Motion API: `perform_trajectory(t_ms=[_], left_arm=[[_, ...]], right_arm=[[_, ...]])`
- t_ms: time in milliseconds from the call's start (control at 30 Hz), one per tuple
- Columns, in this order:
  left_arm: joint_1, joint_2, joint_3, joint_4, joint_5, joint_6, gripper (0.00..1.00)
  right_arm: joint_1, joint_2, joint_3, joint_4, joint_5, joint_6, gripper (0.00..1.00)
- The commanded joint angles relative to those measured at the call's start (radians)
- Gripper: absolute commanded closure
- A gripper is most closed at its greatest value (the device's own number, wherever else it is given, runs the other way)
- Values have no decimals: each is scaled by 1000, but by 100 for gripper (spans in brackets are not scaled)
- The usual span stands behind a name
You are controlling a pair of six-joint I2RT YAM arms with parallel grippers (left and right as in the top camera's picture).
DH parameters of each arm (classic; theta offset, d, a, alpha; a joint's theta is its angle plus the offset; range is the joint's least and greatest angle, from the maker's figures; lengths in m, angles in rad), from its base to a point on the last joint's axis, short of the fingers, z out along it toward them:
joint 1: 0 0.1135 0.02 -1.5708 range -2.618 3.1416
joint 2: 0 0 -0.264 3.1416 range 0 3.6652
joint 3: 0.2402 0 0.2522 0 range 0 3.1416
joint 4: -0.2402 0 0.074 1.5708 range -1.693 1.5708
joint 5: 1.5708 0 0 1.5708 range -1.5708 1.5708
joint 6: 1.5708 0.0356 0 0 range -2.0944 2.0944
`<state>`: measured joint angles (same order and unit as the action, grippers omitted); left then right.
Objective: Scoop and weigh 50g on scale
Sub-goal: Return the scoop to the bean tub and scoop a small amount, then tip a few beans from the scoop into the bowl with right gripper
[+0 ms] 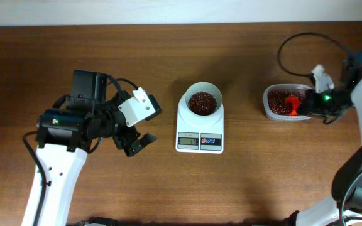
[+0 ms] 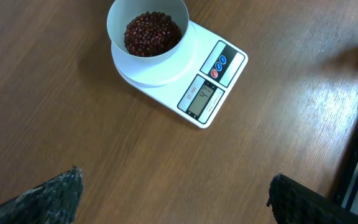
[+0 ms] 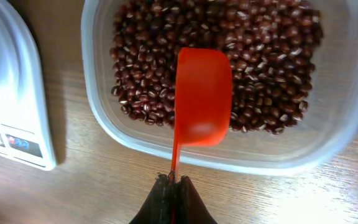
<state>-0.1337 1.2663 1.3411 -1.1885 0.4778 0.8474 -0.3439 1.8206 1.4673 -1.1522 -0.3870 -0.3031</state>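
1. Scale (image 1: 199, 143) sits between my pincers, apart from both; its long axis runs away from me, display end nearest me, bowl (image 1: 217, 94) of beans on the far end.
2. My left pincer (image 1: 137, 143) gapes wide, holding nothing.
3. My right pincer (image 3: 173, 186) is clamped on the handle of the red scoop (image 3: 202, 96), over the tub (image 3: 135, 140).

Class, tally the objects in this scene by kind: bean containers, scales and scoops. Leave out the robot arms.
Bean containers: 2 (white bowl, clear tub)
Scales: 1 (white scale)
Scoops: 1 (red scoop)
Total: 4
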Motion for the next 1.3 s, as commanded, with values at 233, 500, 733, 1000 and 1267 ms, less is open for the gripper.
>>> perform_trajectory(t_ms=[233,500,733,1000,1267], left_arm=[[-1,-3,3,-1,3,-6,1],[-1,-3,3,-1,3,-6,1],[-1,-3,3,-1,3,-6,1],[-1,-3,3,-1,3,-6,1],[-1,-3,3,-1,3,-6,1]], right_arm=[[-173,4,-5,-24,-344,8,96],[-98,4,-5,-23,-575,8,96],[195,4,-4,-11,-575,8,96],[409,3,-3,153,-562,8,96],[502,3,64,188,-264,7,96]])
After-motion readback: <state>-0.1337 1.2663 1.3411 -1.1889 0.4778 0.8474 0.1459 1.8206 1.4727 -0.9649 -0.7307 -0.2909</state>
